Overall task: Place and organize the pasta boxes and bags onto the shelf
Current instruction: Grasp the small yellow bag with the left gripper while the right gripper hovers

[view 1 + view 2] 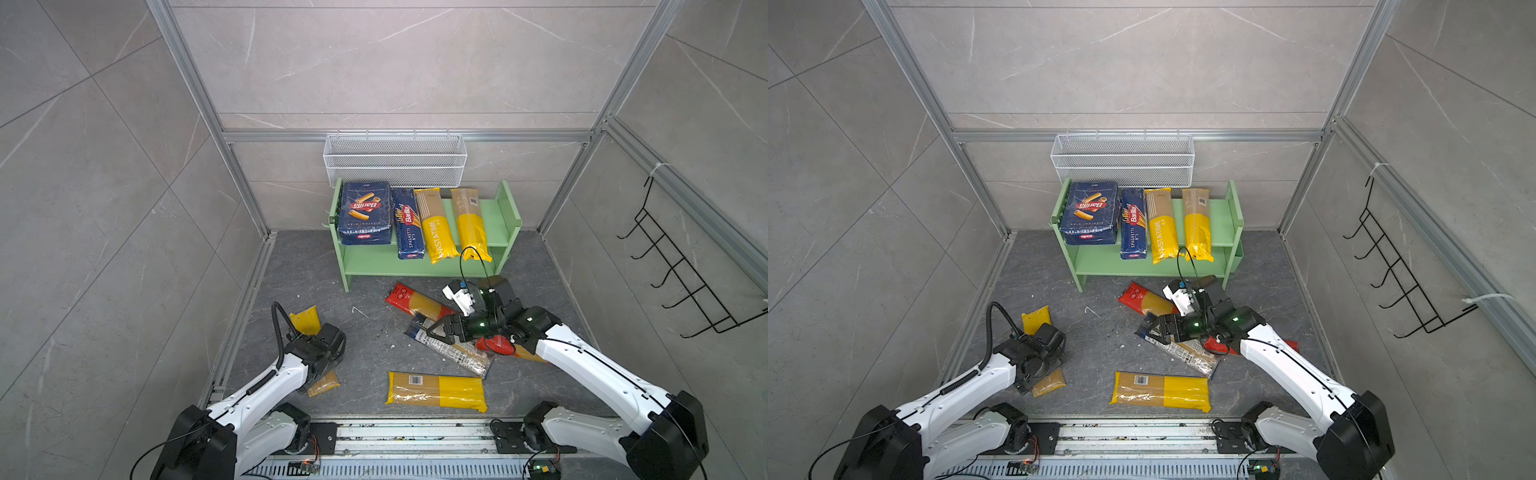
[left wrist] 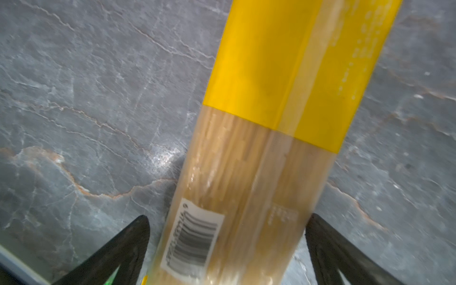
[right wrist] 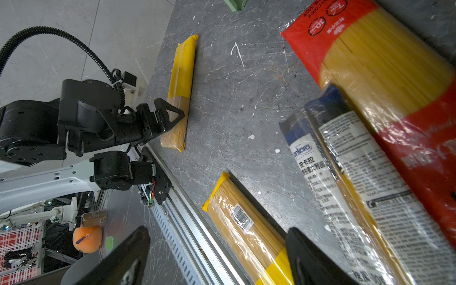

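While two blue boxes [image 1: 365, 212] and two yellow bags [image 1: 436, 226] lie on the far shelf [image 1: 494, 216], left jaws stand spread astride a yellow bag [image 2: 271, 123] near left; right jaws spread above the clear printed bag [image 1: 461, 355].

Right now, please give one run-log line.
left gripper: open, astride yellow bag | right gripper: open, by black-and-white bag | shelf: two boxes, two bags | floor: five bags

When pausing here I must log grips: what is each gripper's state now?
Left gripper: open, astride the yellow bag, not clamped on it.
Right gripper: open, empty.
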### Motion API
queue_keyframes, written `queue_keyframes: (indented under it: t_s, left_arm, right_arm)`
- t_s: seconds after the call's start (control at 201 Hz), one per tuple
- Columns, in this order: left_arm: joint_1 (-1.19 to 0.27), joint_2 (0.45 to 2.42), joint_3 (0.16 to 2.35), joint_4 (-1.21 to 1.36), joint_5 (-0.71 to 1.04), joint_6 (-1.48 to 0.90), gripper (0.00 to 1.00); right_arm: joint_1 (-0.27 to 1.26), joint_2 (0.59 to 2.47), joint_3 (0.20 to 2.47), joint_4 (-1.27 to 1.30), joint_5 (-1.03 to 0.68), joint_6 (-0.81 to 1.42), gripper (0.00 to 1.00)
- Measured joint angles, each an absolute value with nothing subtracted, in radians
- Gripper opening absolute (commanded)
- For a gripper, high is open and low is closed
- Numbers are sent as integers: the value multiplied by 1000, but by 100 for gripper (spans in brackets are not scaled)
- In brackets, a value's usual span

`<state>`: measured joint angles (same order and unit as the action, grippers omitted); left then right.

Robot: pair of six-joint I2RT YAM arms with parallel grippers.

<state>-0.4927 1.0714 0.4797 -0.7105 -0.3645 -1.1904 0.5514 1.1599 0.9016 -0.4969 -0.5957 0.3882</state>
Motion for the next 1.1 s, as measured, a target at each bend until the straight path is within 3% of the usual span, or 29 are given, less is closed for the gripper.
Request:
queue_keyframes:
  t_s: [0.274,0.473,0.742,1.096]
  left_arm:
    - [-486,1179,487,-616,-361,-1177,97]
    - [-484,1248,519,-566,-366,-1159,85]
    - [-484,1294,537,-518,-371,-1117,54]
    - [-616,1389,597,-480,-421,-1147,44]
  right_arm:
    - [552,1155,904,-508,-595,388,89]
    - [552,1115,904,-530,-591,384,89]
    - [552,1076,904,-563,-584,380,89]
    - [552,1038,904,-604,-556,373,89]
